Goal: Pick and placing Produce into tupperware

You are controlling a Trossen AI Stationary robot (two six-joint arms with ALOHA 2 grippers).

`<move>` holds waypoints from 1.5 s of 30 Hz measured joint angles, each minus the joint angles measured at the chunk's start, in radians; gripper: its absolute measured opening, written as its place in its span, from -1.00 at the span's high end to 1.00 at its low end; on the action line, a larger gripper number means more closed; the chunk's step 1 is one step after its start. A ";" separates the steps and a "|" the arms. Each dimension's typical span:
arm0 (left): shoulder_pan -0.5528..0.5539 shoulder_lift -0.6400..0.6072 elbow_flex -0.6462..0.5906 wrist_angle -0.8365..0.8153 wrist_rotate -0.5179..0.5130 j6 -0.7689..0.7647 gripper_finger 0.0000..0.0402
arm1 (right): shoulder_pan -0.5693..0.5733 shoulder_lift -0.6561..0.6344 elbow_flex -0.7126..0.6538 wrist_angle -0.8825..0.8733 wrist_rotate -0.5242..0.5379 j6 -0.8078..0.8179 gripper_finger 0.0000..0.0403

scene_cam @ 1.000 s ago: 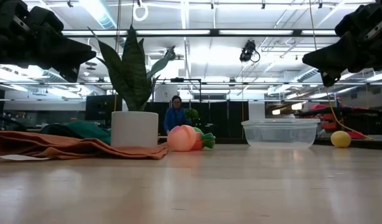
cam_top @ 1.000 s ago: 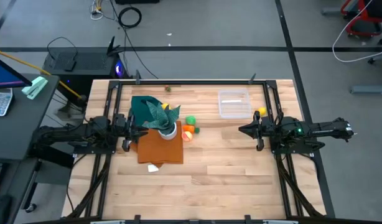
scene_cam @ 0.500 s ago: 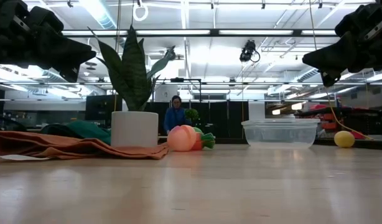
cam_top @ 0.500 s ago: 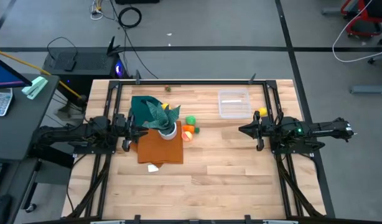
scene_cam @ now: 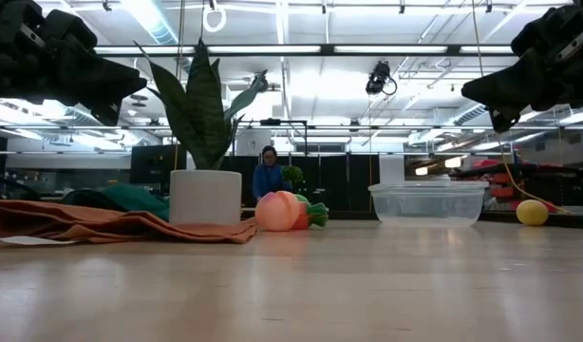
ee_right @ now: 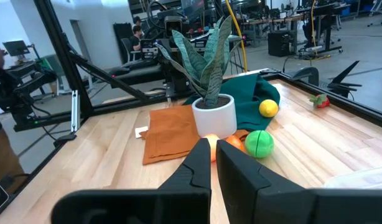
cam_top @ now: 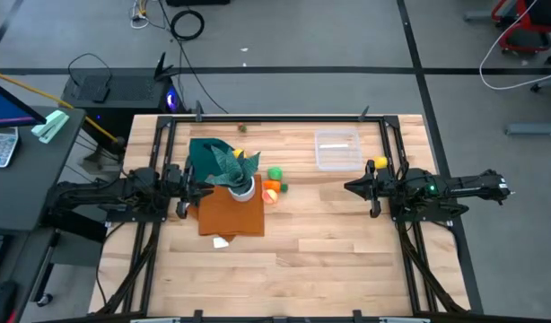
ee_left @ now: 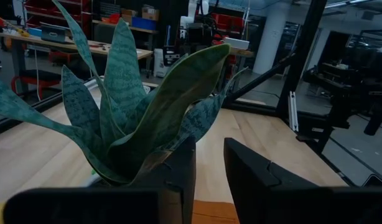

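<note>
Clear rectangular plastic tupperware (cam_top: 337, 150) sat empty at the table's far right, small yellow toy fruit (cam_top: 378, 162) just beside it, green ball (cam_top: 275, 174) and orange pieces (cam_top: 271, 188) beside the white plant pot (cam_top: 242, 189), right gripper (cam_top: 351, 187) hovered clenched and empty, left gripper (cam_top: 206, 191) hung slightly parted, grasping nothing, by the plant.

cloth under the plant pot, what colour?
Rust orange cloth, with a dark green cloth behind it; clearest in the high view.

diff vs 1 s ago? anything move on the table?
Only the yellow ball moved: in the low view it has drifted steadily away from the tupperware, toward the table's right edge. Nothing was grabbed or released. The left gripper, the right gripper, the potted plant and the produce beside it stayed put.
</note>
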 joint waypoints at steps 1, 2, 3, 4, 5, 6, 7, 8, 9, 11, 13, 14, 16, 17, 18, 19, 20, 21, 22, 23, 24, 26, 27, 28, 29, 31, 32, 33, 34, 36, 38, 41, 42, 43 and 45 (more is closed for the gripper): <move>0.000 0.000 0.000 0.000 0.000 0.000 0.56 | 0.000 0.000 0.000 0.000 0.000 0.000 1.00; 0.000 0.000 0.000 0.000 0.000 0.000 0.56 | 0.000 0.000 0.000 0.000 0.000 0.000 1.00; 0.000 0.000 0.000 0.000 0.000 0.000 0.57 | 0.000 0.000 0.000 0.000 0.000 0.000 1.00; 0.000 0.000 0.000 0.000 0.000 0.000 0.57 | 0.000 0.000 0.000 0.000 0.000 0.000 1.00; 0.000 0.000 0.000 0.000 0.000 0.000 0.58 | 0.000 0.000 0.000 0.000 0.000 0.000 1.00; 0.000 0.000 0.000 0.000 0.000 0.000 0.59 | 0.000 0.000 0.000 0.000 0.000 0.000 1.00; 0.000 0.000 0.000 0.000 0.000 0.000 0.59 | 0.000 0.000 0.000 0.000 0.000 0.000 1.00; 0.000 0.000 0.000 0.000 0.000 0.000 0.59 | 0.000 0.000 0.000 0.000 0.000 0.000 1.00; 0.000 0.000 0.000 0.000 0.000 0.000 0.58 | 0.000 0.000 0.000 0.000 0.000 0.000 1.00; 0.000 0.000 0.000 0.000 0.000 0.000 0.57 | 0.000 0.000 0.000 0.000 0.000 0.000 1.00; 0.000 0.000 0.000 0.000 0.000 0.000 0.56 | 0.000 0.000 0.000 0.000 0.000 0.000 1.00; 0.000 0.000 0.000 0.000 0.000 0.000 0.55 | 0.000 0.000 0.000 0.000 0.000 0.000 1.00; 0.000 0.000 0.000 0.000 0.000 0.000 0.54 | 0.000 0.000 0.000 0.000 0.000 0.000 1.00; 0.000 0.000 0.000 0.000 0.000 0.000 0.55 | 0.000 0.000 0.000 0.000 0.000 0.000 1.00; 0.000 0.000 0.000 0.000 0.000 0.000 0.55 | 0.000 0.000 0.000 0.000 0.000 0.000 1.00; 0.000 0.000 0.000 0.000 0.000 0.000 0.56 | 0.000 0.000 0.000 0.000 0.000 0.000 1.00; 0.000 0.000 0.000 0.000 0.000 0.000 0.56 | 0.000 0.000 0.000 0.000 0.000 0.000 1.00; 0.000 0.000 0.000 0.000 0.000 0.000 0.57 | 0.000 0.000 0.000 0.000 0.000 0.000 1.00; 0.000 0.000 0.000 0.000 0.000 0.000 0.58 | 0.000 0.000 0.000 0.000 0.000 0.000 1.00; 0.000 0.000 0.000 0.000 0.000 0.000 0.59 | 0.000 0.000 0.000 0.000 0.000 0.000 1.00; 0.000 0.000 0.000 0.000 0.000 0.000 0.60 | 0.000 0.000 0.000 0.000 0.000 0.000 1.00; 0.000 0.000 0.000 0.000 0.000 0.000 0.60 | 0.000 0.000 0.000 0.000 0.000 0.000 1.00; 0.000 0.000 0.000 0.000 0.000 0.000 0.60 | 0.000 0.000 0.000 0.000 0.000 0.000 1.00; 0.000 0.000 0.000 0.000 0.000 0.000 0.59 | 0.000 0.000 0.000 0.000 0.000 0.000 1.00; 0.000 0.000 0.000 0.000 0.000 0.000 0.59 | 0.000 0.000 0.000 0.000 0.000 0.000 1.00; 0.000 0.000 0.000 0.000 0.000 0.000 0.58 | 0.000 0.000 0.000 0.000 0.000 0.000 1.00; 0.000 0.000 0.000 0.000 0.000 0.000 0.57 | 0.000 0.000 0.000 0.000 0.000 0.000 1.00; 0.000 0.000 0.000 0.000 0.000 0.000 0.56 | 0.000 0.000 0.000 0.000 0.000 0.000 1.00; 0.000 0.000 0.000 0.000 0.000 0.000 0.56 | 0.000 0.000 0.000 0.000 0.000 0.000 1.00; 0.000 0.000 0.000 0.000 0.000 0.000 0.55 | 0.000 0.000 0.000 0.000 0.000 0.000 1.00; 0.000 0.000 0.000 0.000 0.000 0.000 0.55 | 0.000 0.000 0.000 0.000 0.000 0.000 1.00; 0.000 0.000 0.000 0.000 0.000 0.000 0.56 | 0.000 0.000 0.000 0.000 0.000 0.000 1.00; 0.000 0.000 0.000 0.000 0.000 0.000 0.57 | 0.000 0.000 0.000 0.000 0.000 0.000 1.00; 0.000 0.000 0.000 0.000 0.000 0.000 0.58 | 0.000 0.000 0.000 0.000 0.000 0.000 1.00; 0.000 0.000 0.000 0.000 0.000 0.000 0.59 | 0.000 0.000 0.000 0.000 0.000 0.000 1.00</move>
